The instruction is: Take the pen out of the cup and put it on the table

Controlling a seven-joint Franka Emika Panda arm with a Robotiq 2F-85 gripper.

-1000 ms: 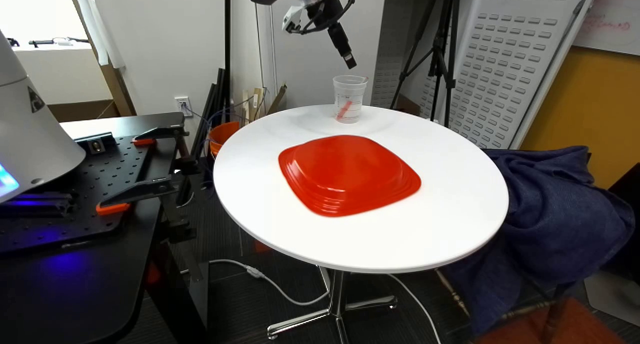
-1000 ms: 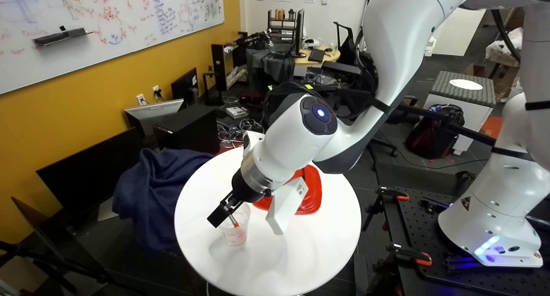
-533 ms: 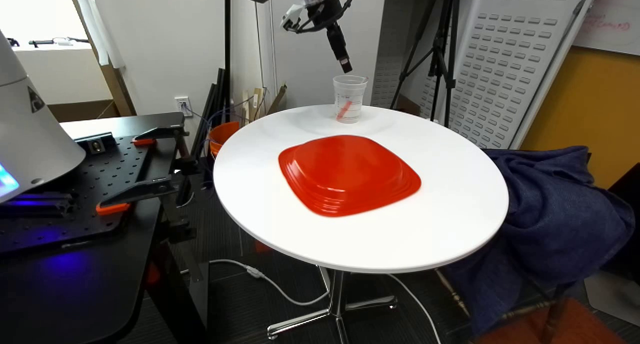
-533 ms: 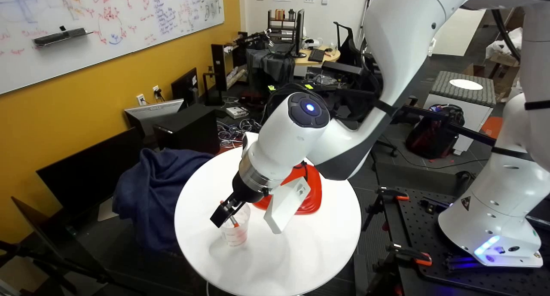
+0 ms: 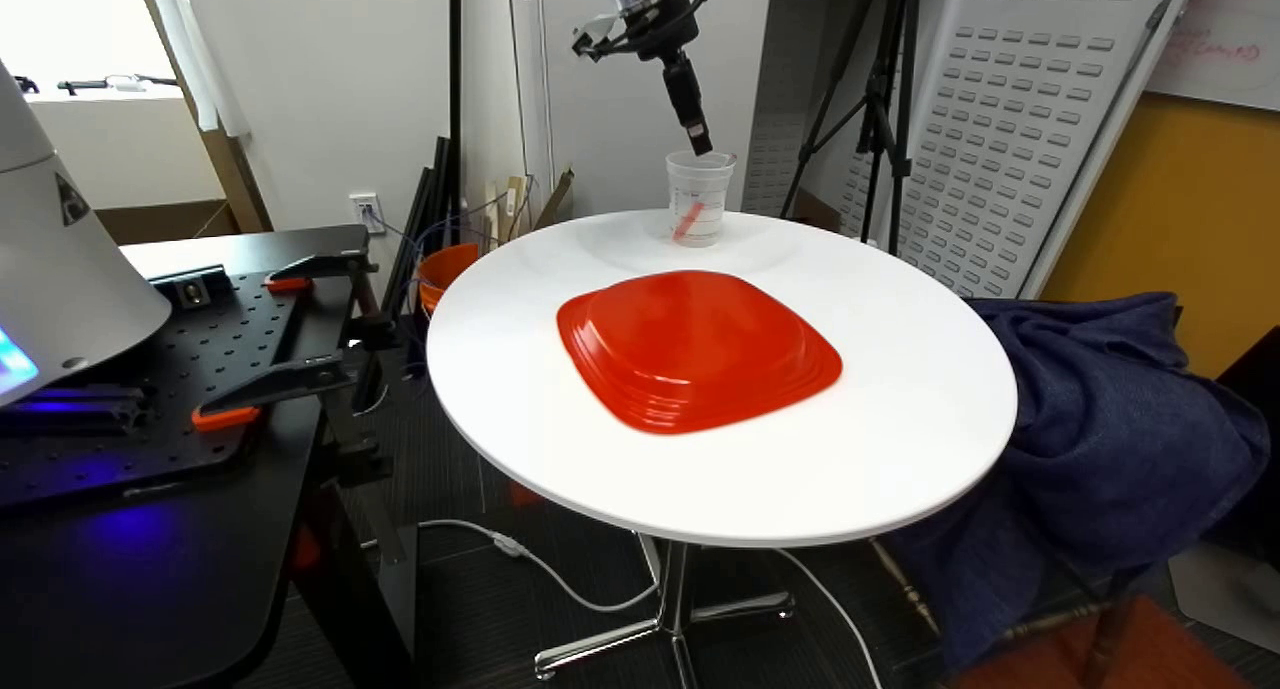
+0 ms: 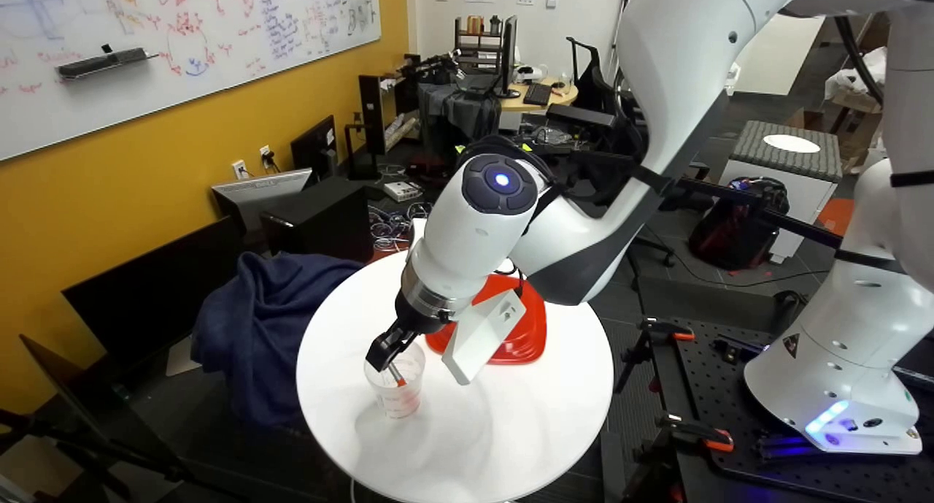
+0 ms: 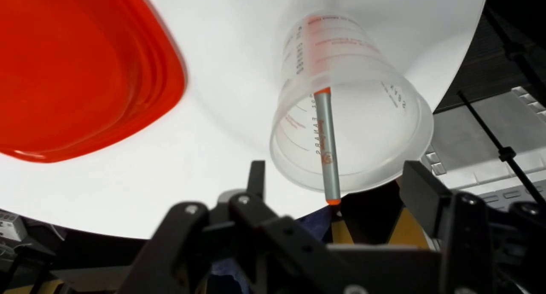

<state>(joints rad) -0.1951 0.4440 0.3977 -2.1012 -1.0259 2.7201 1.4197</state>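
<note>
The clear cup stands upright near the round table's edge in both exterior views (image 5: 706, 181) (image 6: 403, 404) and fills the middle of the wrist view (image 7: 354, 50). The pen (image 7: 327, 144), grey-barrelled with orange ends, leans inside it, its upper end past the rim; it also shows in both exterior views (image 5: 690, 221) (image 6: 396, 375). My gripper (image 7: 335, 168) is open and empty, its fingers apart on either side of the pen's upper end. In the exterior views the gripper (image 5: 701, 146) (image 6: 381, 357) is tilted just above the rim. The table (image 5: 900, 419) is white.
A large red plate (image 5: 700, 349) lies upside down on the table beside the cup; it also shows in the wrist view (image 7: 85, 72). A dark blue cloth (image 5: 1100, 439) hangs beside the table. A black workbench (image 5: 180, 569) carries the robot base. A black tripod (image 5: 885, 99) stands behind.
The gripper has come down a little closer to the cup's rim, and the wrist has turned to a steeper tilt. The cup, pen and plate have not moved.
</note>
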